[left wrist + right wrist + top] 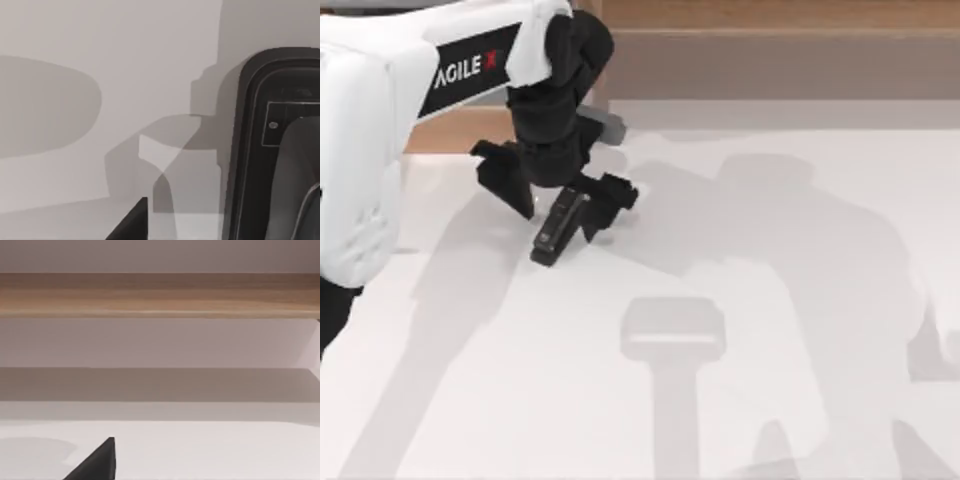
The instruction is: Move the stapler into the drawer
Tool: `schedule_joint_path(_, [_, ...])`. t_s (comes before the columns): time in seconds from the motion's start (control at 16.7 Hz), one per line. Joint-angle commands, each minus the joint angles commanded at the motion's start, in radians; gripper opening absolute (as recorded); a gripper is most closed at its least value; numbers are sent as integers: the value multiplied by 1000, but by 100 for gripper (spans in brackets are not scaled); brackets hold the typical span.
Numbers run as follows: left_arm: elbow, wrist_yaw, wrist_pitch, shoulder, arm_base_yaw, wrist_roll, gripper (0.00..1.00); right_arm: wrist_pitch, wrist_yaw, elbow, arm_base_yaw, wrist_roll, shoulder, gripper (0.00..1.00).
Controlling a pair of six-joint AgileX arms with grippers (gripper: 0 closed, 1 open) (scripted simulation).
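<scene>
The black stapler (555, 235) lies flat on the white table at the back left, slanted, with a pale label on top. My left gripper (564, 212) reaches down over it, open, one finger on each side of the stapler. In the left wrist view the stapler (272, 100) sits close against one finger, while the other fingertip (132, 222) stands well apart from it. A strip of light wood (455, 130) shows behind the left arm; I cannot tell whether it is the drawer. A black part of my right gripper (95, 462) hangs over the table.
The wide wooden shelf unit (770, 50) runs along the back edge, seen also in the right wrist view as a wooden board (160, 295). A small grey piece (610, 125) sticks out beside the left wrist. Arm shadows fall across the white tabletop (770, 300).
</scene>
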Motion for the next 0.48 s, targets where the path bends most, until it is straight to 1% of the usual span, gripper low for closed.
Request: schedule_joint_path(0.48, [0, 0, 0, 0, 0, 0, 2, 0, 0, 0, 0, 0, 0, 100])
